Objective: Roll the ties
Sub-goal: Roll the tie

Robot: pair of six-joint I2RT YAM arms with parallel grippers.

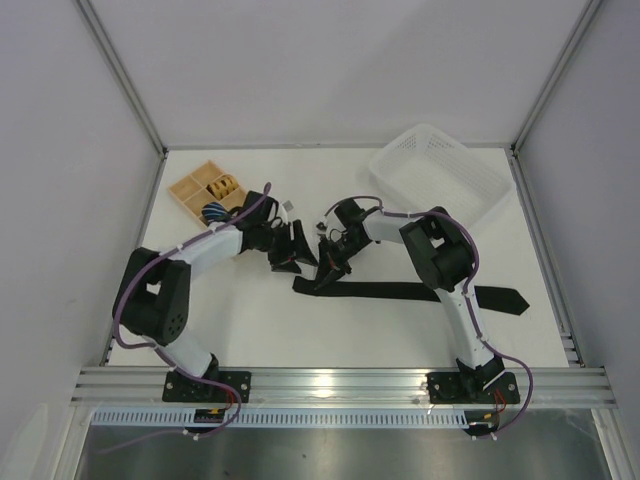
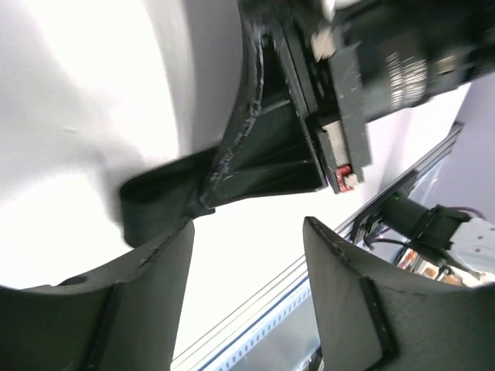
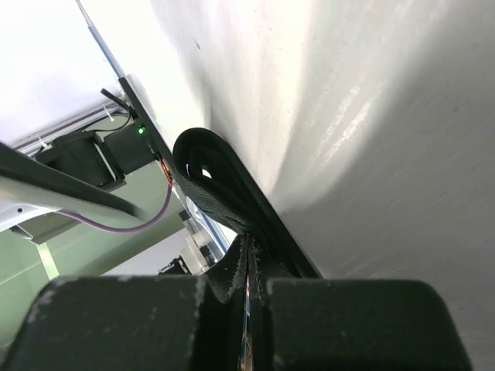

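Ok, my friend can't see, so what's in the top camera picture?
A long black tie lies across a white table, and two robot arms bend inward so the left gripper and right gripper meet at its left end. A white basket sits at the back right, a small wooden tray at the back left.

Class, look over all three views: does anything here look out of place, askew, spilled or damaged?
Nothing is spilled or damaged. The white basket sits skewed at the far right. The tie lies flat except its left end, doubled into a small loop and pinched in the right gripper, which looks like deliberate rolling rather than a fault.
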